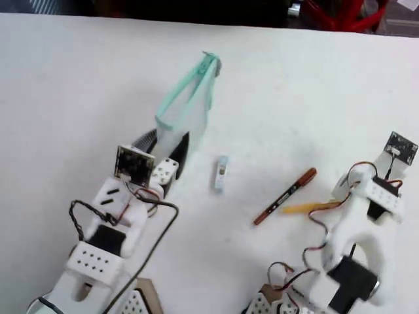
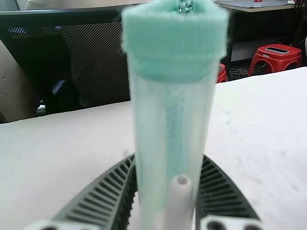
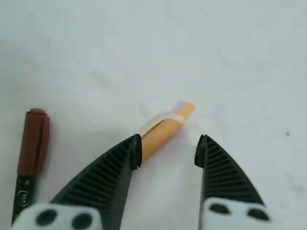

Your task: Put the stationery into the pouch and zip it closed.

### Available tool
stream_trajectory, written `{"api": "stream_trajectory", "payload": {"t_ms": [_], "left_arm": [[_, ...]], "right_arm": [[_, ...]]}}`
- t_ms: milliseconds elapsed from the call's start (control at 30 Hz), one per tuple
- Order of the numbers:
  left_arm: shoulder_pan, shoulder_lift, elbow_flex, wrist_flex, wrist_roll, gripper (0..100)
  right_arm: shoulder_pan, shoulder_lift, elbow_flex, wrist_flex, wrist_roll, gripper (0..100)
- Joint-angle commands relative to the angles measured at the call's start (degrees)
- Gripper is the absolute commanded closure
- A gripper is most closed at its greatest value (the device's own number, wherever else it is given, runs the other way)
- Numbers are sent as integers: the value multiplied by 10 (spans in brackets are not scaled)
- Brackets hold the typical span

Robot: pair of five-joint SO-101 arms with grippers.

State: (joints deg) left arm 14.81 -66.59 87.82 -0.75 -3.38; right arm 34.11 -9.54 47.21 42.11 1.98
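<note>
The jaws of the right gripper (image 3: 168, 146) stood released, with one tip on each side of the yellow pen (image 3: 165, 127). One tip was already just beside the pen's barrel and the other was apart from it. I judge that this spread was kept so that the pen could be pinched across its narrow body. The pen itself lay flat on the table (image 1: 78, 78), just beside the brown marker (image 1: 286, 196), which was also lying there untouched.

The left gripper (image 2: 168, 163) was clenched on the pouch (image 2: 172, 96), holding its near end between both fingers. The pouch stood on its edge and pointed away from the arm, probably to keep its mouth presented for loading. The teal zip edge (image 1: 186, 85) seemed parted along the top, so the zip was not yet closed. Something pale and rod-shaped showed at the pouch's near end, but I could not tell whether it was inside.

A small white piece (image 1: 221, 173) lay between the pouch and the marker, outside the pouch.
</note>
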Motion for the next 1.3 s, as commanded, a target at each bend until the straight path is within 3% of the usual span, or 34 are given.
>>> {"api": "stream_trajectory", "payload": {"t_ms": [0, 467, 667, 933, 1267], "left_arm": [[4, -5, -2, -6, -4, 825], [4, -5, -2, -6, -4, 825], [4, -5, -2, -6, -4, 825], [4, -5, -2, -6, -4, 825], [4, -5, -2, -6, -4, 825]], "right_arm": [[28, 31, -40, -14, -5, 841], [28, 122, -76, -59, -5, 844], [24, 79, -76, -7, -5, 882], [7, 28, -71, 58, -5, 758], [-18, 94, -98, 51, -5, 751]]}}
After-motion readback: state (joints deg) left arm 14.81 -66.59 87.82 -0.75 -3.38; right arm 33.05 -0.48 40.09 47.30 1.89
